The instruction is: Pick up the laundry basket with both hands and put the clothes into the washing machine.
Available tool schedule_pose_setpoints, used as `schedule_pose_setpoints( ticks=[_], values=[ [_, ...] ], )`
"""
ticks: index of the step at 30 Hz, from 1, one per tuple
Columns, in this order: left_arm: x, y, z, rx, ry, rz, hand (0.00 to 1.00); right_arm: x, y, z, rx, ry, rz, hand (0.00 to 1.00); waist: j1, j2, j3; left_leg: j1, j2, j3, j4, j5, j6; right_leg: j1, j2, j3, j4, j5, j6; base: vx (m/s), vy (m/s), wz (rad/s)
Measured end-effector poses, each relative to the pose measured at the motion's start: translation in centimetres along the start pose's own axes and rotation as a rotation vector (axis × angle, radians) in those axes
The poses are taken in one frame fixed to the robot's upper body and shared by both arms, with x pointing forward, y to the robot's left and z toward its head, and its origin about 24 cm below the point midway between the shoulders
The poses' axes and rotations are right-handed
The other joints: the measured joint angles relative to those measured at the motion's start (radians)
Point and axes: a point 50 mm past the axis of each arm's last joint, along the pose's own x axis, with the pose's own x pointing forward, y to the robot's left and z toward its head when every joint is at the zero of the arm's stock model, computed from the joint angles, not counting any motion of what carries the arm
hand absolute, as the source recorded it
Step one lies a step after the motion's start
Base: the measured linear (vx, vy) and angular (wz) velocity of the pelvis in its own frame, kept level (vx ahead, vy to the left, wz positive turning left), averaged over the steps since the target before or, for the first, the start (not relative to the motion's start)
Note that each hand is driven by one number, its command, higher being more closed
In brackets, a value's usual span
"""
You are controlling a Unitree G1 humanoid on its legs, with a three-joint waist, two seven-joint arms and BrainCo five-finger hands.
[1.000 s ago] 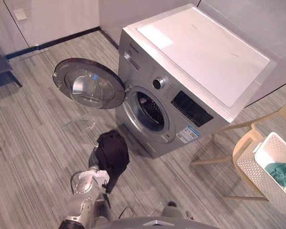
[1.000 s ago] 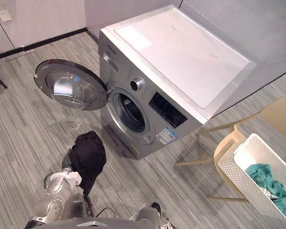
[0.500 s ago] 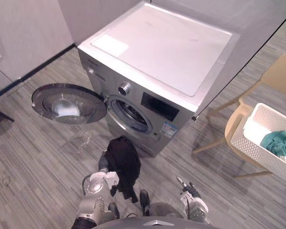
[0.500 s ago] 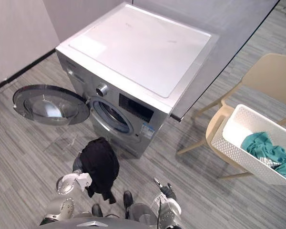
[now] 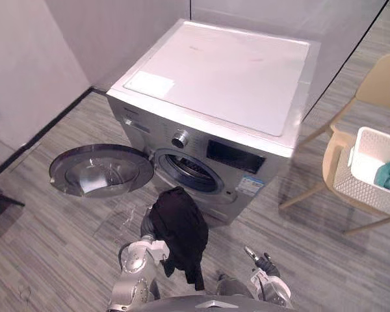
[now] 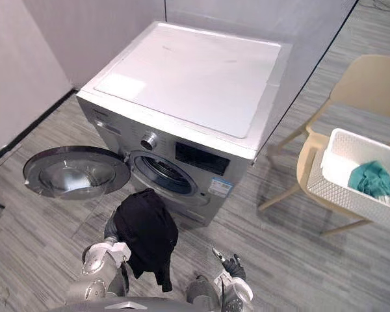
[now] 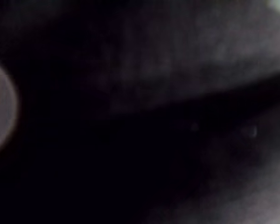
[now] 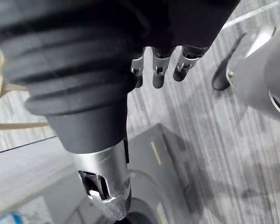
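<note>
Grey plank floor: your view now squares onto the silver washing machine. Left hand, fingers hidden, holds the black garment before its drum; loading looks next. Right hand fingers relaxed.

The silver front-loading washing machine has a white top, and its round door is swung wide open to the left. A black garment hangs draped over the left hand, just before the drum opening. The white perforated laundry basket stands on a beige chair, well apart to the right, with a teal garment inside.
</note>
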Motion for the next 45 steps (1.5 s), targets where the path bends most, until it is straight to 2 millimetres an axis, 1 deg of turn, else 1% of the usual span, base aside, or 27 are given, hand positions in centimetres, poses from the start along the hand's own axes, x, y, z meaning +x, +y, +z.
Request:
schedule_pose_setpoints(
  ticks=[1,2,3,4,6,7,8,10,11,13,15,16,17,18,19,20,21,22,23,25,26,29,36,39,41,43,45],
  values=[
    [0.1,0.4,-0.3,0.018,0.020,0.007,1.00,0.4,0.0,-0.2,-0.014,0.020,-0.013,0.00,0.000,-0.003,-0.009,0.035,-0.021,-0.008,-0.065,0.079,-0.136,-0.001,-0.032,0.050,-0.031,0.008,0.050,0.41,0.709,-0.90],
    [0.3,1.8,-0.3,0.073,0.042,0.036,1.00,0.3,1.2,-1.2,0.009,0.059,0.010,0.00,-0.015,-0.056,-0.015,0.030,-0.071,0.047,-0.029,0.050,-0.083,0.001,-0.090,0.100,-0.076,0.074,0.075,0.32,0.576,-0.85],
    [0.3,2.5,-0.2,0.103,0.047,0.051,1.00,0.2,1.7,-1.7,0.021,0.077,0.015,0.00,-0.028,-0.064,-0.019,0.012,-0.081,0.068,0.019,0.022,-0.065,0.003,-0.110,0.106,-0.117,0.151,0.099,0.30,0.536,-0.53],
    [0.3,2.8,-0.2,0.117,0.046,0.057,1.00,0.3,1.8,-1.9,0.024,0.085,0.015,0.00,-0.031,-0.061,-0.019,0.006,-0.084,0.073,0.045,0.001,-0.051,0.009,-0.119,0.103,-0.146,0.201,0.114,0.21,0.395,-0.40],
    [1.0,2.3,0.7,0.165,0.023,0.017,1.00,0.3,1.2,-1.8,0.061,0.081,-0.015,0.00,-0.042,-0.052,-0.029,-0.016,-0.115,0.115,0.070,-0.034,0.000,0.001,-0.167,0.078,-0.232,0.379,0.145,0.23,0.462,-0.41],
    [1.2,2.0,1.1,0.172,0.011,0.005,1.00,0.4,1.2,-1.6,0.070,0.075,-0.017,0.00,-0.040,-0.050,-0.030,-0.020,-0.121,0.131,0.066,-0.038,0.008,-0.011,-0.175,0.079,-0.245,0.420,0.150,0.16,0.416,-0.59],
    [1.5,1.8,1.9,0.190,-0.017,-0.012,1.00,0.5,1.2,-1.3,0.090,0.065,-0.018,0.00,-0.040,-0.049,-0.030,-0.024,-0.141,0.170,0.051,-0.045,0.022,-0.046,-0.194,0.077,-0.264,0.502,0.151,0.06,0.253,-0.57],
    [1.8,1.5,2.8,0.215,-0.047,-0.037,1.00,0.5,1.1,-1.3,0.090,0.064,-0.019,0.00,-0.042,-0.047,-0.029,-0.029,-0.154,0.206,0.046,-0.052,0.044,-0.081,-0.207,0.070,-0.267,0.568,0.158,0.05,0.302,-0.60],
    [2.0,1.4,3.3,0.228,-0.069,-0.046,1.00,0.5,1.2,-1.2,0.088,0.059,-0.016,0.00,-0.042,-0.045,-0.030,-0.031,-0.156,0.236,0.046,-0.060,0.058,-0.112,-0.205,0.062,-0.259,0.609,0.147,0.03,0.226,-0.60],
    [2.0,1.7,3.5,0.240,-0.076,-0.043,1.00,0.6,1.5,-1.0,0.087,0.052,-0.007,0.00,-0.043,-0.043,-0.028,-0.028,-0.143,0.277,0.047,-0.072,0.077,-0.159,-0.182,0.032,-0.226,0.640,0.111,0.03,0.127,-0.73],
    [1.9,2.1,3.5,0.245,-0.071,-0.029,1.00,0.6,1.8,-0.8,0.084,0.046,0.003,0.00,-0.044,-0.026,-0.017,-0.025,-0.107,0.301,0.048,-0.074,0.080,-0.206,-0.125,0.020,-0.176,0.612,0.126,0.03,-0.008,-0.66],
    [1.8,2.5,3.6,0.240,-0.074,-0.010,1.00,0.6,2.0,-0.7,0.072,0.042,0.014,0.00,-0.044,-0.018,-0.003,-0.014,-0.078,0.317,0.047,-0.074,0.080,-0.217,-0.066,0.021,-0.150,0.519,0.117,0.04,-0.139,-0.63],
    [1.8,3.0,3.7,0.234,-0.076,0.014,1.00,0.6,2.4,-0.6,0.058,0.039,0.036,0.00,-0.044,-0.029,0.013,0.004,-0.063,0.328,0.044,-0.074,0.080,-0.228,-0.013,0.004,-0.134,0.432,0.112,0.04,-0.168,-0.60],
    [1.9,3.2,3.6,0.232,-0.074,0.024,1.00,0.6,2.6,-0.5,0.055,0.033,0.046,0.00,-0.044,-0.036,0.020,0.011,-0.060,0.337,0.044,-0.074,0.079,-0.235,0.009,-0.005,-0.133,0.400,0.111,0.04,-0.219,-0.48],
    [2.0,3.5,3.7,0.225,-0.075,0.041,1.00,0.5,2.9,-0.2,0.053,0.019,0.062,0.00,-0.045,-0.054,0.034,0.018,-0.060,0.353,0.047,-0.079,0.071,-0.250,0.038,-0.009,-0.140,0.371,0.097,0.03,-0.264,-0.33],
    [2.5,3.4,4.2,0.205,-0.095,0.067,1.00,0.5,3.5,0.6,0.033,-0.015,0.099,0.00,-0.046,-0.087,0.070,0.013,-0.054,0.368,0.104,-0.123,0.030,-0.252,0.061,-0.051,-0.183,0.384,0.062,0.02,-0.280,-0.38],
    [2.7,3.3,4.4,0.184,-0.104,0.080,1.00,0.5,3.8,1.0,0.023,-0.030,0.111,0.00,-0.043,-0.086,0.083,-0.007,-0.040,0.368,0.145,-0.148,0.017,-0.244,0.067,-0.058,-0.197,0.371,0.051,0.00,-0.301,-0.46],
    [2.8,3.2,4.5,0.150,-0.115,0.106,1.00,0.5,4.2,1.7,0.014,-0.060,0.135,0.00,-0.039,-0.071,0.102,-0.046,-0.006,0.364,0.206,-0.182,-0.001,-0.247,0.087,-0.057,-0.217,0.354,0.020,-0.06,-0.345,-0.40],
    [3.6,2.0,5.4,0.108,-0.153,0.109,1.00,0.4,4.6,3.1,0.023,-0.117,0.159,0.00,-0.045,-0.028,0.171,-0.082,0.046,0.328,0.280,-0.206,-0.011,-0.259,0.135,-0.081,-0.179,0.344,-0.011,-0.09,-0.341,-0.20],
    [4.3,0.6,6.3,0.081,-0.189,0.088,1.00,0.0,4.5,3.4,0.052,-0.141,0.168,0.00,-0.041,-0.027,0.219,-0.097,0.071,0.306,0.319,-0.206,-0.012,-0.306,0.168,-0.103,-0.063,0.298,-0.025,-0.15,-0.266,0.20],
    [4.7,-0.5,7.0,0.048,-0.219,0.072,1.00,-0.6,4.2,3.5,0.059,-0.166,0.179,0.00,-0.043,-0.042,0.231,-0.148,0.085,0.276,0.359,-0.209,-0.015,-0.380,0.183,-0.136,0.060,0.241,-0.041,-0.17,-0.250,0.38],
    [5.3,-1.3,9.0,-0.001,-0.291,0.081,1.00,-1.3,4.4,4.8,0.077,-0.237,0.199,0.00,-0.042,-0.088,0.262,-0.251,0.091,0.257,0.433,-0.227,-0.023,-0.526,0.187,-0.151,0.234,0.168,-0.057,-0.15,-0.194,0.22],
    [7.8,-0.2,13.6,-0.050,-0.380,0.223,1.00,-1.9,5.3,5.8,0.171,-0.275,0.240,0.00,-0.044,-0.093,0.336,-0.404,0.145,0.275,0.563,-0.264,-0.036,-0.708,0.227,-0.128,0.356,0.151,-0.065,-0.07,-0.059,-0.23],
    [9.3,0.4,17.5,-0.098,-0.439,0.271,1.00,-2.2,5.9,5.9,0.217,-0.295,0.262,0.00,-0.050,-0.101,0.374,-0.452,0.179,0.303,0.622,-0.290,-0.039,-0.779,0.258,-0.103,0.405,0.146,-0.058,0.02,-0.028,-0.46],
    [9.6,1.3,21.9,-0.116,-0.521,0.301,1.00,-2.4,6.4,5.7,0.233,-0.295,0.276,0.00,-0.066,-0.115,0.398,-0.492,0.207,0.331,0.661,-0.308,-0.042,-0.837,0.283,-0.081,0.434,0.145,-0.057,0.04,-0.015,-0.45],
    [9.6,1.3,24.8,-0.130,-0.575,0.299,1.00,-2.4,6.4,5.7,0.236,-0.299,0.273,0.00,-0.078,-0.119,0.412,-0.520,0.222,0.348,0.684,-0.313,-0.039,-0.871,0.289,-0.080,0.452,0.145,-0.056,0.05,-0.009,-0.27],
    [8.8,0.5,30.1,-0.155,-0.689,0.262,1.00,-2.3,6.2,5.5,0.240,-0.302,0.260,0.00,-0.092,-0.122,0.425,-0.562,0.248,0.371,0.719,-0.326,-0.037,-0.921,0.302,-0.077,0.473,0.145,-0.054,0.06,-0.007,-0.24]
  ],
)
